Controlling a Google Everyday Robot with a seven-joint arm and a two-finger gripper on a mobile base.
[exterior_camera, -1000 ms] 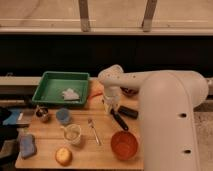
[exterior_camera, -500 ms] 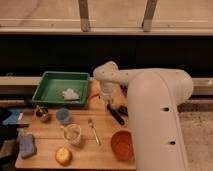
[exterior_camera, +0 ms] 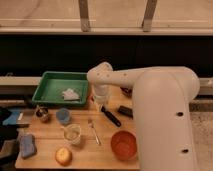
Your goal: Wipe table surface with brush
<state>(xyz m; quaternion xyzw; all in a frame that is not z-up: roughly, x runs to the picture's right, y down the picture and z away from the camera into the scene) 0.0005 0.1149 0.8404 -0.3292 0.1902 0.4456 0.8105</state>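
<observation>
The light wooden table surface (exterior_camera: 102,150) fills the lower left of the camera view. My white arm reaches in from the right, and the gripper (exterior_camera: 99,103) points down over the table's back middle, just right of the green tray. The black-handled brush (exterior_camera: 112,118) slants from the gripper down and to the right, with its lower end above the wood. The gripper looks shut on the brush's upper end. The brush's head is hidden at the gripper.
A green tray (exterior_camera: 50,90) holds a white crumpled piece (exterior_camera: 70,93). On the wood lie a black block (exterior_camera: 125,111), a silver fork (exterior_camera: 93,131), an orange bowl (exterior_camera: 123,145), a clear cup (exterior_camera: 73,134), a blue cup (exterior_camera: 63,116) and a blue sponge (exterior_camera: 27,145).
The arm has swung left toward the tray, and the brush has shifted left with the gripper. The other objects have not moved.
</observation>
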